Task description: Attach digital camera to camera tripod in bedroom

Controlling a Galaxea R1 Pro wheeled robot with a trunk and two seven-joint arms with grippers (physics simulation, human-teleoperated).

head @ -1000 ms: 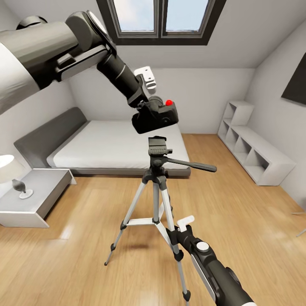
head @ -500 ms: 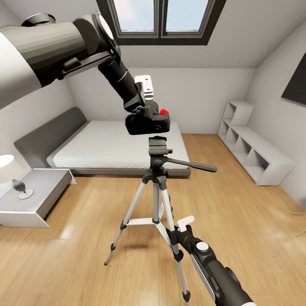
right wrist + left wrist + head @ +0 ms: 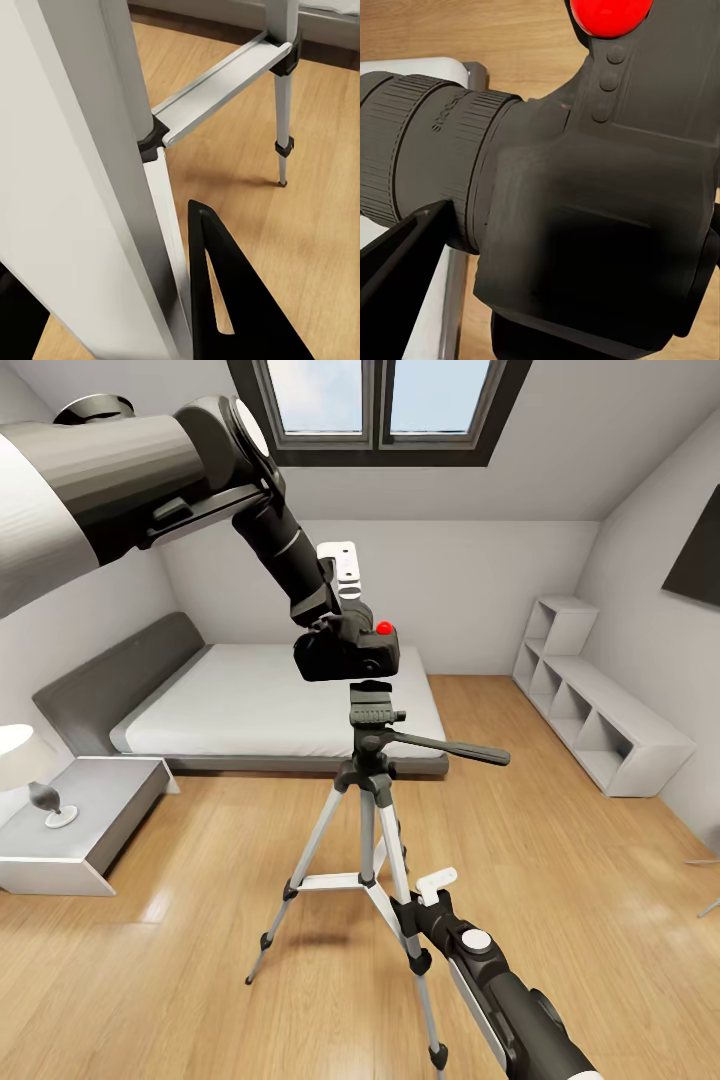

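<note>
White bedroom under a sloped ceiling and dark-framed skylight, light wood floor, low grey bed at the far left, white cubby shelf along the right wall. Standing mid-floor on spread silver legs: the tripod, dark head uppermost, long black handle pointing right.

Hanging directly over that head, almost touching its top plate: the camera, red button up, lens barrel showing large in the left wrist view. Likely rigid and fairly light, with smooth plastic sides that could slip, and a lens better left untouched; gripping the boxy body looks safest. Tripod probably light and easy to tip, so steadying a leg seems sensible.

Left hand clenched around the camera body from the upper left, a white tab showing above it. Right hand reaching in low and near, fingers straddling a tripod leg; whether clamping it, cannot tell.
</note>
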